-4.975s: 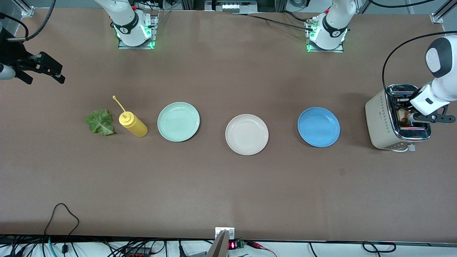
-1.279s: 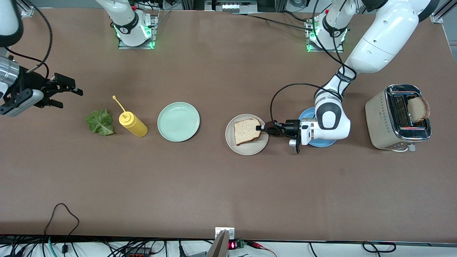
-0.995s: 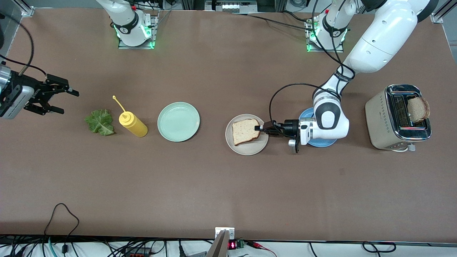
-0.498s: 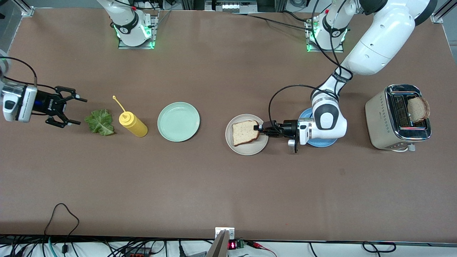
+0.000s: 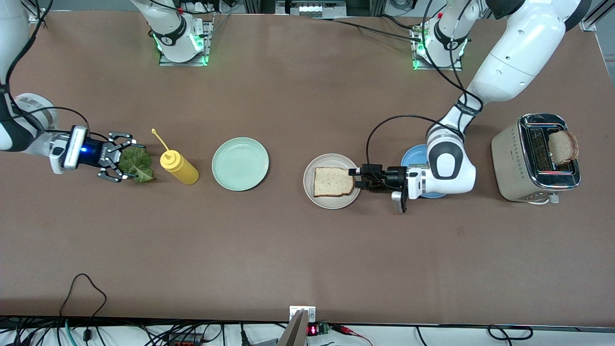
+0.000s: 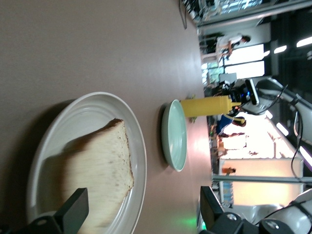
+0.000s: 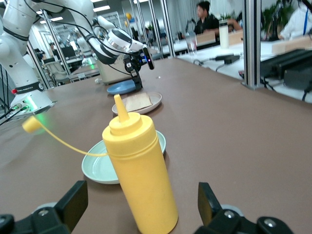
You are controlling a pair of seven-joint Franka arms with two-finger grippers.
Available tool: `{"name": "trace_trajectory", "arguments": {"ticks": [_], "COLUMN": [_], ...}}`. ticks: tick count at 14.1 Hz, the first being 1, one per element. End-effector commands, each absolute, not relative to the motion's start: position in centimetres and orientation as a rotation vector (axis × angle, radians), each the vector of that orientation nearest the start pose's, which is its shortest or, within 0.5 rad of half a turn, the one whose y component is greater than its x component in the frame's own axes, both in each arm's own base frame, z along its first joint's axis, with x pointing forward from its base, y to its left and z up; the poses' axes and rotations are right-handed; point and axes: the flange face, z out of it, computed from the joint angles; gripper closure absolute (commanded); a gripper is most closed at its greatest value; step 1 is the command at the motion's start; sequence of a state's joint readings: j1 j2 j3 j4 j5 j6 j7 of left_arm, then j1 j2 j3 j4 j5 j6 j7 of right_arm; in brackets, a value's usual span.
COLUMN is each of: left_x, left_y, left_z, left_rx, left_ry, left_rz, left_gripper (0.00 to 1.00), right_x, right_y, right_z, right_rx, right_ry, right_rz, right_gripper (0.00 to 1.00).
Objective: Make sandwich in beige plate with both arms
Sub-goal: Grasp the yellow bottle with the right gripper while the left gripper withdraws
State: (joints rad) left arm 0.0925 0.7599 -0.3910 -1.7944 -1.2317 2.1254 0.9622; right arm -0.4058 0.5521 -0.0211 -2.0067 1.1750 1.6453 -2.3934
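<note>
One bread slice (image 5: 331, 181) lies flat in the beige plate (image 5: 312, 194). My left gripper (image 5: 356, 178) is open at the plate's rim, on the toaster's side, just off the slice. The left wrist view shows the slice (image 6: 100, 173) on the plate (image 6: 141, 146) between my open fingers (image 6: 73, 212). A second bread slice (image 5: 563, 145) stands in the toaster (image 5: 516, 163). My right gripper (image 5: 121, 157) is open, its fingers still well above the green lettuce leaf (image 5: 138, 163). The leaf is hidden in the right wrist view, where the right gripper (image 7: 141, 202) is open.
A yellow squeeze bottle (image 5: 178, 166) lies beside the lettuce, close in front of my right gripper (image 7: 139, 180). A mint-green plate (image 5: 240, 164) sits between bottle and beige plate. A blue plate (image 5: 414, 156) lies partly under my left wrist.
My left gripper has let go of the bread slice, which now lies flat in the beige plate, and has drawn back a little. My right gripper has moved in and down towards the lettuce.
</note>
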Motion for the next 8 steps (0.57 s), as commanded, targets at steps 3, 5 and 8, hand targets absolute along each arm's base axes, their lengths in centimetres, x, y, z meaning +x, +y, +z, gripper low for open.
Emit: {"name": "trace_trajectory", "arguments": {"ticks": [3,5,8], "left_x": [60.7,60.9,60.7], "left_y": [-20.0,-19.4,-19.0], "left_z": [22.9,26.0,28.2], "left_rx": [2.165,2.322,2.530], "left_ry": [-0.311,-0.328,-0.390], "left_rz": [-0.108,-0.161,-0.214], "left_gripper": [0.00,0.00,0.00], "right_x": [52.8,52.9,52.6], "right_y": [-11.2,-10.0,-9.1], "right_z": [14.4,13.1,11.7], "right_rx": [-1.474,-1.437,-1.418], "right_ry": [-1.181,-1.180,-1.173], "right_rz": [-1.175,-1.225,-1.243], "right_gripper": [0.00,0.00,0.00]}}
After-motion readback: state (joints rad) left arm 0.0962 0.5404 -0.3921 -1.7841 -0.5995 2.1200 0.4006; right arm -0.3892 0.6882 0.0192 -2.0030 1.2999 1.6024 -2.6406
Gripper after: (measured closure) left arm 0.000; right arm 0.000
